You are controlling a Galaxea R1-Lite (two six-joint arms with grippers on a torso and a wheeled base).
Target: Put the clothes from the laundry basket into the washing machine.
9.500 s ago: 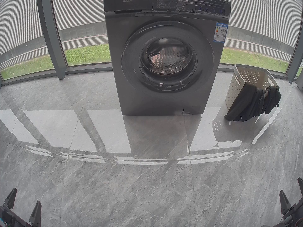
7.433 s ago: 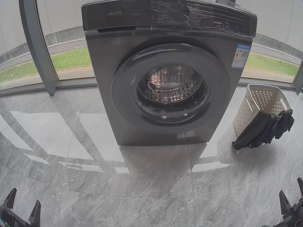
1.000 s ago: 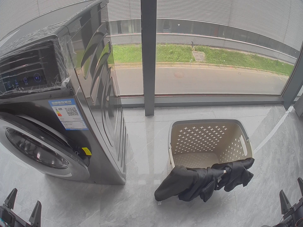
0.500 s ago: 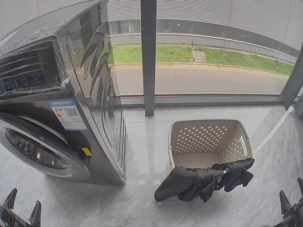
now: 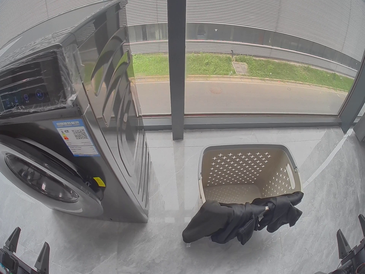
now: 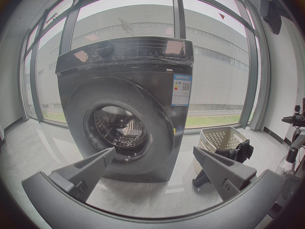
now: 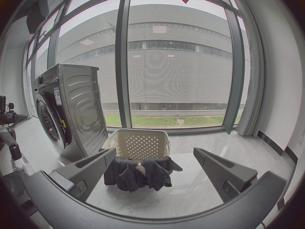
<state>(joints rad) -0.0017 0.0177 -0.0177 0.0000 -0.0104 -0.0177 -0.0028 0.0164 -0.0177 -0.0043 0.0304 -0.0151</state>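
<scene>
A cream laundry basket (image 5: 247,164) stands on the floor to the right of the grey washing machine (image 5: 57,141). Black clothes (image 5: 239,219) hang over the basket's near rim and down to the floor. The basket (image 7: 139,142) with the clothes (image 7: 139,172) lies straight ahead of my right gripper (image 7: 154,155), which is open and empty, well short of it. The washing machine's round door (image 6: 117,132) faces my left gripper (image 6: 154,153), open and empty too. In the head view the left gripper (image 5: 28,242) sits at the bottom left corner and the right gripper (image 5: 351,233) at the bottom right.
Tall windows with a grey pillar (image 5: 176,58) close off the far side behind the basket. Bare grey marble floor (image 5: 152,248) stretches between me and both the machine and the basket. A curtain (image 7: 254,80) hangs at the right wall.
Over the sequence the camera closed in on the machine, then turned right toward the basket. In the last second the whole picture shifted slightly left. Both grippers kept their poses.
</scene>
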